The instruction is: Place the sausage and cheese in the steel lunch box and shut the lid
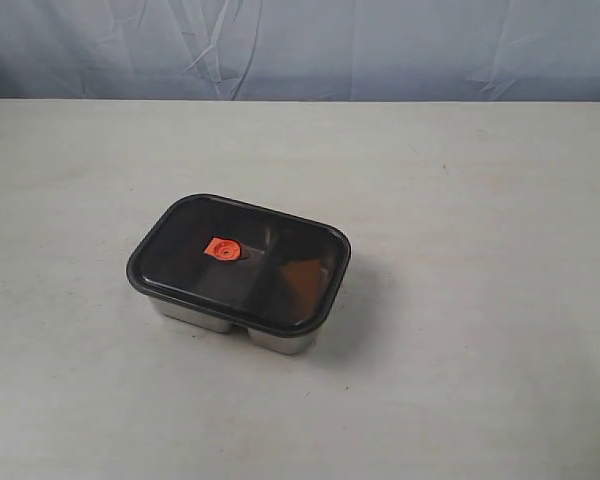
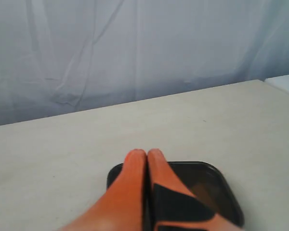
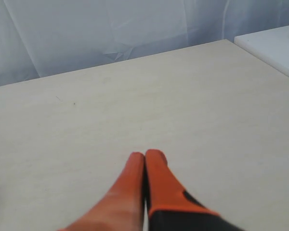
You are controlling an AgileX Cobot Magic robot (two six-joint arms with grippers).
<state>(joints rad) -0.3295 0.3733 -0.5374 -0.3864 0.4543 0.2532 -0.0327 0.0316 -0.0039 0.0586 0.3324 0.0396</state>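
Observation:
The steel lunch box [image 1: 220,320] stands in the middle of the table with the dark smoky lid [image 1: 180,262] lying on top of it. An orange valve tab [image 1: 221,249] sits at the lid's centre. Through the lid a dim orange-brown shape [image 1: 300,275] shows in one compartment; I cannot tell what it is. The sausage and the cheese are otherwise hidden. My left gripper [image 2: 147,153] is shut and empty, its orange fingers above the lid [image 2: 216,185]. My right gripper [image 3: 145,155] is shut with nothing in it, over bare table. Neither gripper shows in the exterior view.
A pale blue cloth backdrop [image 1: 300,45] hangs behind the table's far edge. A white surface [image 3: 274,45] lies beyond one table edge in the right wrist view. The beige tabletop [image 1: 480,300] surrounds the box.

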